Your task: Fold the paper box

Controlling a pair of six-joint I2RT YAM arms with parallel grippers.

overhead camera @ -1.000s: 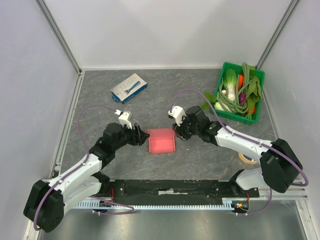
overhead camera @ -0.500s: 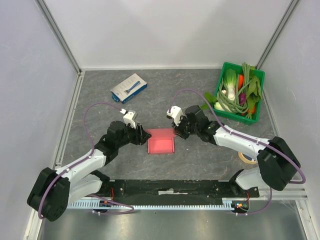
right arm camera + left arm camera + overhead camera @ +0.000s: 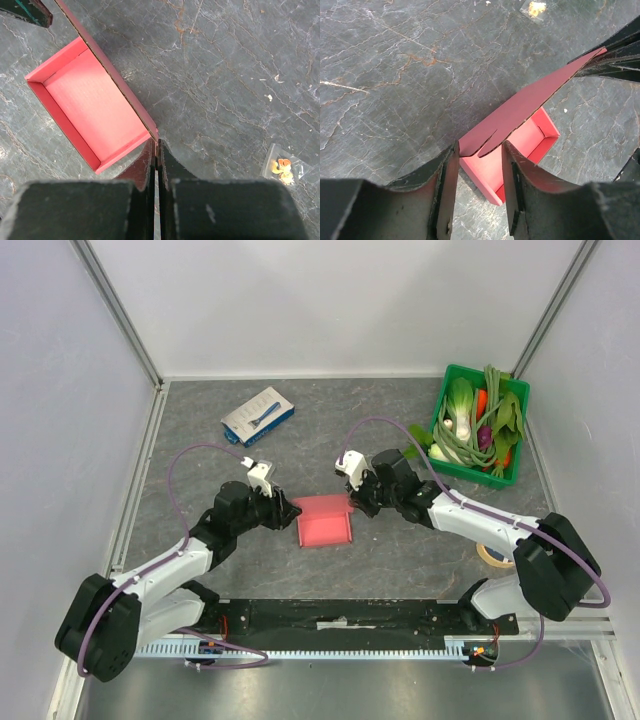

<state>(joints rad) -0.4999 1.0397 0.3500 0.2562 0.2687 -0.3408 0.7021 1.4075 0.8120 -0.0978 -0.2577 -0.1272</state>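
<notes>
Right hand (image 3: 156, 144) tight on paper box (image 3: 95, 107)

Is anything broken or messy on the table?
Nothing looks broken. The paper box is half folded, its long flap lifted, with the right gripper pinching one end. The only stray bit is a little clear packet with something orange inside, lying loose on the table.

Pink-red paper box (image 3: 325, 525), grey-veined table (image 3: 400, 555)
</notes>
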